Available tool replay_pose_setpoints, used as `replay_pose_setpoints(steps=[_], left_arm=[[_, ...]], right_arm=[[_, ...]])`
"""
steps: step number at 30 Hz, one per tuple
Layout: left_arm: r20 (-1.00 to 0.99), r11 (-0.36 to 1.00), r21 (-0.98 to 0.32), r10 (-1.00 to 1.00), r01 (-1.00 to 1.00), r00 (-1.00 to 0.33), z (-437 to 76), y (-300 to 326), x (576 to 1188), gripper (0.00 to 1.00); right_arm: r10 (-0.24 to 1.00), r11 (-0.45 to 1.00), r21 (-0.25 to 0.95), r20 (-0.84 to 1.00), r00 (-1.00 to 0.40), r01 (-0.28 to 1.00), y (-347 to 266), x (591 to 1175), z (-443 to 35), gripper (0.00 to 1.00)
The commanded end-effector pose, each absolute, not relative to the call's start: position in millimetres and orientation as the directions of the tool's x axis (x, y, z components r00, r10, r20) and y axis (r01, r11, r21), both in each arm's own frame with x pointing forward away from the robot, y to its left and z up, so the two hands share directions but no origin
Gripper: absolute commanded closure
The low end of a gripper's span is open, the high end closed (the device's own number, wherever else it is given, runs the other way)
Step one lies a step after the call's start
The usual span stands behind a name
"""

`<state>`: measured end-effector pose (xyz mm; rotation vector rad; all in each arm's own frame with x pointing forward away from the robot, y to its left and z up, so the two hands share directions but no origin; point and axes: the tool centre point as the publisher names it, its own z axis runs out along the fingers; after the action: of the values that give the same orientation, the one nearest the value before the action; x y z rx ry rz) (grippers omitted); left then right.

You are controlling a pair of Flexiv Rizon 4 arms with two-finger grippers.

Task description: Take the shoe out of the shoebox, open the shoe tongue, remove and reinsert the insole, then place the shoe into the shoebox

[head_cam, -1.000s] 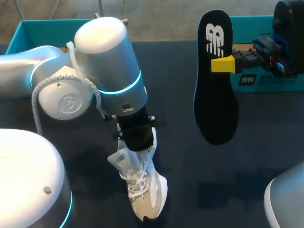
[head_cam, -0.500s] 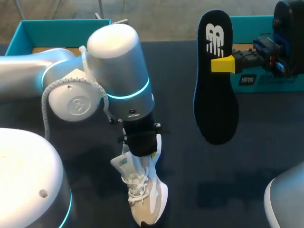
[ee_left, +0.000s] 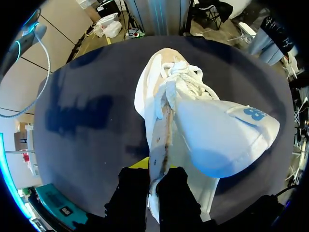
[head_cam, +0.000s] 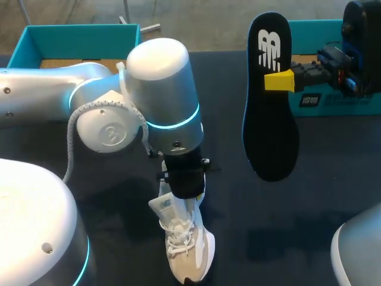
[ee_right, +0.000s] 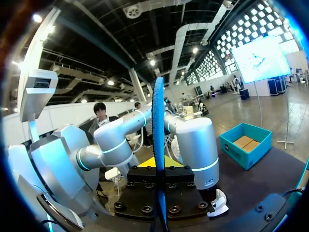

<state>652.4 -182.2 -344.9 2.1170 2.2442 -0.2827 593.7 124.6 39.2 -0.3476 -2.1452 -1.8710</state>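
Holding the shoe [head_cam: 186, 250] steady is the left gripper's [ee_left: 153, 186] job. Its fingers are pinching the heel rim from both sides, and the shoe is held with its heel above the table [head_cam: 297, 226] and its toe pointing away from the gripper. The right gripper [head_cam: 280, 80] is clamping the insole [head_cam: 271, 125] on edge, raised and well apart from the shoe. The shoebox [head_cam: 36, 36] is standing open at the far left corner. For reinsertion, the insole's toe end should be going in first, sliding under the opened tongue [ee_left: 227, 135] at a shallow slant. The left grip is probably crowding the heel opening, so the heel end should be seating last.
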Motion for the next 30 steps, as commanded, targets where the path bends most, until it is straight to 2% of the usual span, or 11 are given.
replay_pose_setpoints(steps=[1, 30], left_arm=[[-0.178, 0.054, -0.094, 0.982, 0.994, -0.07, -357, -194, 658, 1.0], [-0.222, 0.009, -0.073, 0.975, 0.997, -0.025, -368, -223, 676, 1.0]], right_arm=[[-0.001, 0.14, 0.924, 0.359, -0.933, 0.356, 127, 597, 39, 1.0], [-0.001, 0.14, 0.924, 0.359, -0.933, 0.356, 127, 597, 39, 1.0]])
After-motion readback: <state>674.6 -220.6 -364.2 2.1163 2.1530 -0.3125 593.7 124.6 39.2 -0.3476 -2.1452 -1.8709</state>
